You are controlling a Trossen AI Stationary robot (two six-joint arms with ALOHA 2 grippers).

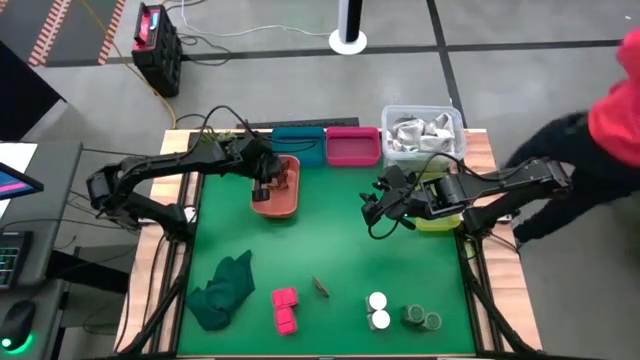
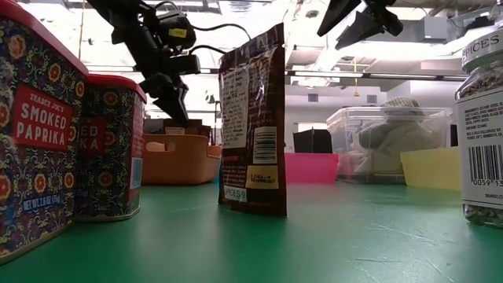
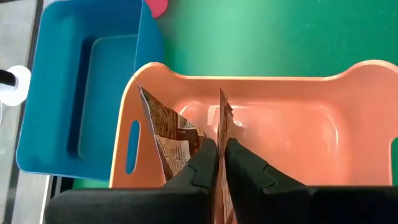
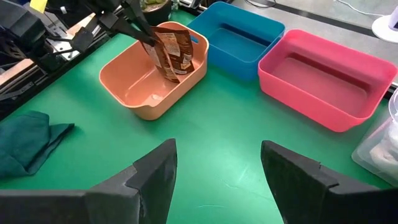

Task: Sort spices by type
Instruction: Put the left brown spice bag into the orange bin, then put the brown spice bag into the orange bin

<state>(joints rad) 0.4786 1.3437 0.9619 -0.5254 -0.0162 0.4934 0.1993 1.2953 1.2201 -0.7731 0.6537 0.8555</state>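
My left gripper is over the orange bin at the table's far left and is shut on a reddish-brown pouch. A second pouch leans against the bin's wall beside it. Near the front edge lie two magenta boxes, another brown pouch, two white-topped jars and two greenish jars. In the low view that pouch stands upright on its base. My right gripper hangs open above the mat, right of centre, touching nothing. My left gripper pinches the reddish-brown pouch by its top edge between the two fingers. The fingers come from above, pointing down. The pouch hangs upright below them with its lower end inside the orange bin; whether it touches the bin's floor I cannot tell.
A blue bin, a pink bin and a clear tub of crumpled pale cloths line the far edge. A yellow-green bin sits under the right arm. A dark green cloth lies front left. A person in red stands right.
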